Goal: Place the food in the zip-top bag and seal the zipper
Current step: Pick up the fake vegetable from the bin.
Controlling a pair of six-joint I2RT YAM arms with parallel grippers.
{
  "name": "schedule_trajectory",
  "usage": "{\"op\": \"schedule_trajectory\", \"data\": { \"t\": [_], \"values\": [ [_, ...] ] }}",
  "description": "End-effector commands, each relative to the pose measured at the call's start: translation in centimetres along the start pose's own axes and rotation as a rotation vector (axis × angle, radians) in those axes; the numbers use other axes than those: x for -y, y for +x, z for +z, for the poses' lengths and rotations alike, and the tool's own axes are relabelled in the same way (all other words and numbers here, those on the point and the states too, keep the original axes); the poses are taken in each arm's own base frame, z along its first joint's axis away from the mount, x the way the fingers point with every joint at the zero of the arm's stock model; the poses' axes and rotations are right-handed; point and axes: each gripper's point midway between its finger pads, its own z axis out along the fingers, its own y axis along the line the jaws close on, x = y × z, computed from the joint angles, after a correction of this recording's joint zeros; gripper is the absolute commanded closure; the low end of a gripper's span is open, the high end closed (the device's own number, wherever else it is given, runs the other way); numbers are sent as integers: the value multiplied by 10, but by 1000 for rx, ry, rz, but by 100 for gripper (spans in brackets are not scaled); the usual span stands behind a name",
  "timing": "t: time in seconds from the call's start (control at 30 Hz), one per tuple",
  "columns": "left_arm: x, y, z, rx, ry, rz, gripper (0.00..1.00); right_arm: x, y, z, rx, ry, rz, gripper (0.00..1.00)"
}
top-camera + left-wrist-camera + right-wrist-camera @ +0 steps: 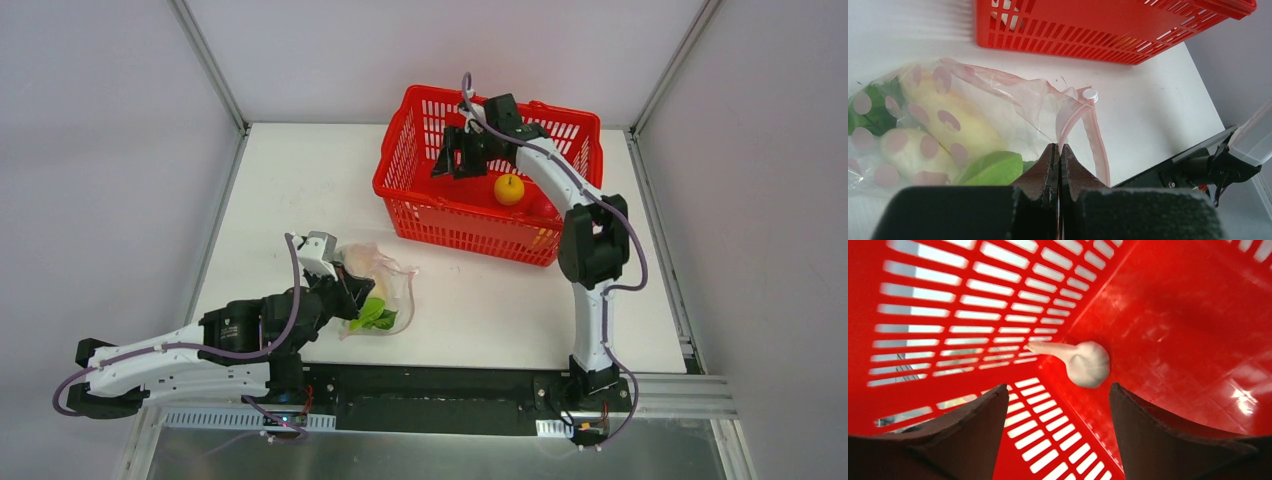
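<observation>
The right gripper (pixel 1058 387), jaws spread wide, hangs inside the red mesh plastic basket (pixel 1158 305). A small white radish-like toy vegetable (pixel 1089 364) lies on the basket floor by a side wall, just ahead of the fingertips. Its thin stem points left, so its long axis runs roughly from one finger toward the other. This arm looks the nearer to it. A yellow toy apple (pixel 509 189) rests close by. Across the white table (pixel 300 180), the left gripper (pixel 1059 150) pinches the clear crinkly zip-top bag (pixel 1013 95) at its pinkish-red zipper strip (pixel 1096 140). Green leafy pieces (pixel 993 170) lie inside.
</observation>
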Motion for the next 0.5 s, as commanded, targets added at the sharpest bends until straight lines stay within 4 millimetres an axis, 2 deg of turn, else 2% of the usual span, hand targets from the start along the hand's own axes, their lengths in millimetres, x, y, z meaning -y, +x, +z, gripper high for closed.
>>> {"op": "schedule_trajectory", "data": {
  "t": [0.0, 0.17, 0.37, 0.47],
  "values": [
    [-1, -4, -2, 13, -1, 4, 100, -2, 29, 8, -143, -75, -86, 26],
    [-6, -8, -6, 13, -16, 14, 100, 5, 46, 19, -176, -94, -183, 27],
    [-10, -12, -9, 26, -23, 8, 100, -2, 76, 36, -245, -122, -265, 27],
    [-10, -13, -11, 24, -24, 12, 100, -1, 83, 46, -256, -80, -322, 25]
  ]
}}
